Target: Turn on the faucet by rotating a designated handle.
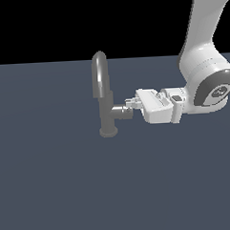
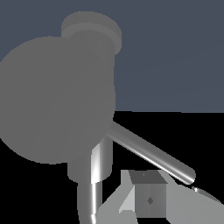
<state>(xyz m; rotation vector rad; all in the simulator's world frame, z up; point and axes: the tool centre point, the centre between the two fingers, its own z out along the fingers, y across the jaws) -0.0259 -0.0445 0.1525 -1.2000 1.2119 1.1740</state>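
The grey faucet [image 1: 105, 96] stands upright on the dark floor, its arched spout [image 1: 100, 70] above the column and its short side cylinder [image 1: 121, 112] pointing to the exterior view's right. My gripper [image 1: 131, 102] lies horizontal, with its fingertips at that cylinder's end. In the wrist view the cylinder's round end [image 2: 52, 100] fills much of the picture. The thin handle [image 2: 148, 151] slants out from it and ends just beside my gripper [image 2: 168, 192]. One finger pad [image 2: 148, 199] shows clearly. The fingers look shut with nothing between them. The handle cannot be made out in the exterior view.
A flat dark blue-grey floor [image 1: 54, 187] surrounds the faucet. My white arm [image 1: 206, 78] comes in from the exterior view's upper right. The faucet's round base flange [image 2: 91, 28] shows in the wrist view.
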